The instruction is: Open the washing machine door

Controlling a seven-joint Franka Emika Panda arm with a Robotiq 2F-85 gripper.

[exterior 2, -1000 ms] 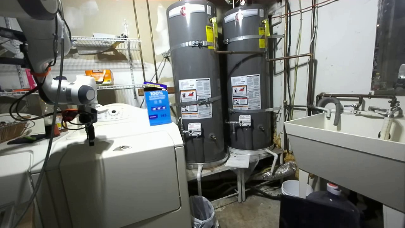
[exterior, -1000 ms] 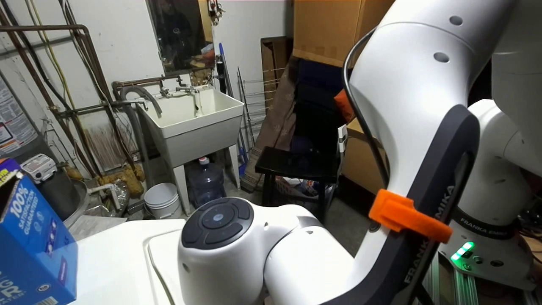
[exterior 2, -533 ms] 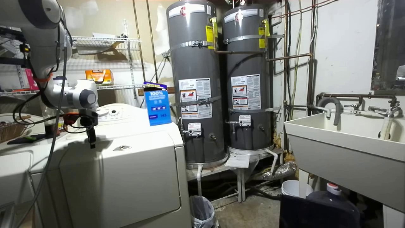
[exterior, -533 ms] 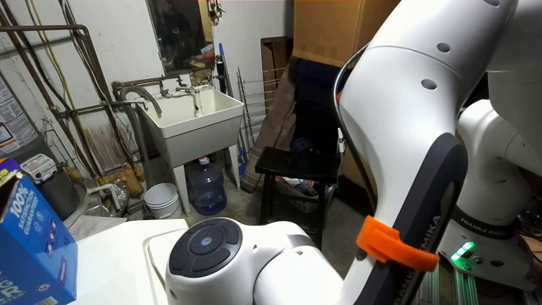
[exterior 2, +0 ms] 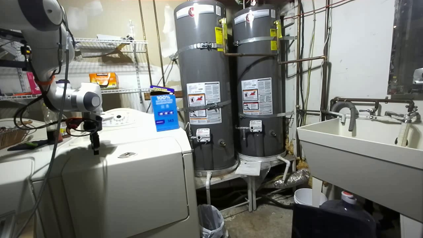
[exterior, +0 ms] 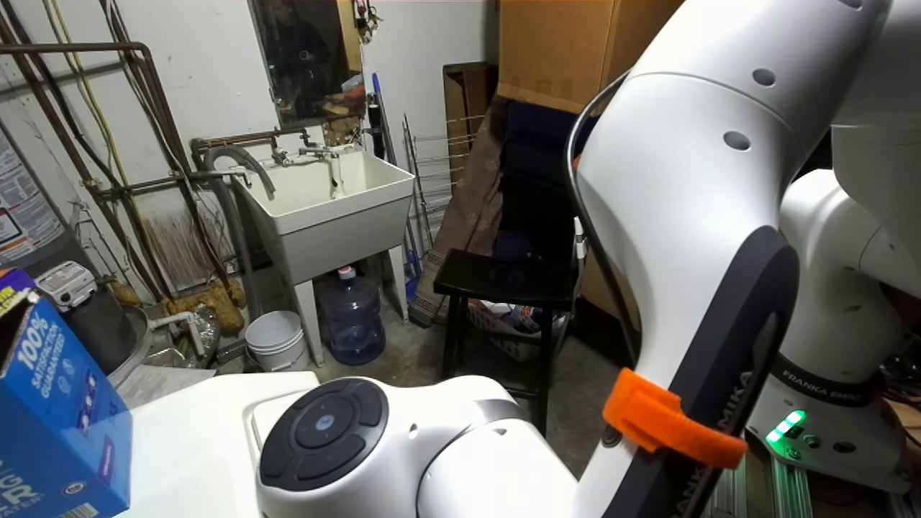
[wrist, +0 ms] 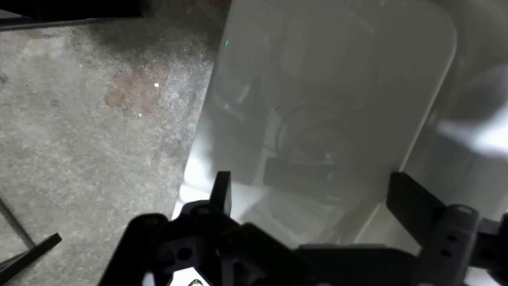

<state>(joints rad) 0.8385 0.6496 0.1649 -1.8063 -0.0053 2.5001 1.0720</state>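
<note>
my arm (exterior: 683,208) sits lower than a second ago, jaws wide; the washing machine door (exterior 2: 142,188) is closed, so pulling likely lies ahead.

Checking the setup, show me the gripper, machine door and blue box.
Gripper (wrist: 308,182): wrist view, midway between its fingertips.
Machine door (exterior 2: 132,188): in an exterior view, front face.
Blue box (exterior 2: 165,115): in an exterior view, printed front.

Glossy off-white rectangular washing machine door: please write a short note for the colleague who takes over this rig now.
Black two-fingered end effector: open, holding nothing.
Washing machine door: lower left in an exterior view, looks shut; one fingertip near its edge, contact unclear.
Done: end effector is at the door.
Left: most likely, catch the edge and pull the door open.
</note>
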